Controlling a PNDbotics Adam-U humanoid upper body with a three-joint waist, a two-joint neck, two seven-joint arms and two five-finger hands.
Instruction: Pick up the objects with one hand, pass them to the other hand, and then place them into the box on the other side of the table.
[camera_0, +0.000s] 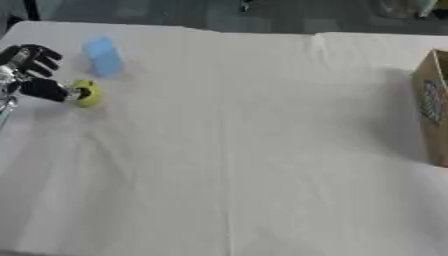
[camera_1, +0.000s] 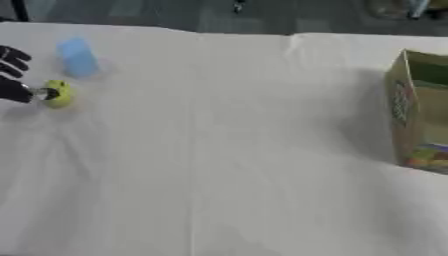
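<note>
Left hand (camera_0: 35, 75) at the left edge of the counter (camera_0: 245, 150), coming in from the view's left side, black fingers with a silver wrist part behind. One digit, looks like the thumb (camera_0: 48, 90), sticks out to the right and its tip touches the left side of the yellow-green ball (camera_0: 86, 93). The other fingers (camera_0: 39, 57) sit higher up, curled over but spread apart from the thumb, above and left of the ball, not on it. So the hand is partly open, nothing held; the ball is at the thumb tip only, not enclosed. The ball rests on the counter's white cloth, a dark spot on its left side where the thumb tip meets it.

Blue block (camera_0: 103, 56) stands just behind and slightly right of the ball, toward the far edge, near but apart from the ball. It is right of the curled fingers, with a gap between; no contact with the hand.

Cardboard box (camera_1: 420, 115) far over on the right side of the counter, well apart from ball, block and hand. Open side faces up, printed colours on its near wall; right part cut by the picture edge.

Cloth is creased, a fold line running down the middle. Right hand shows in neither view.
</note>
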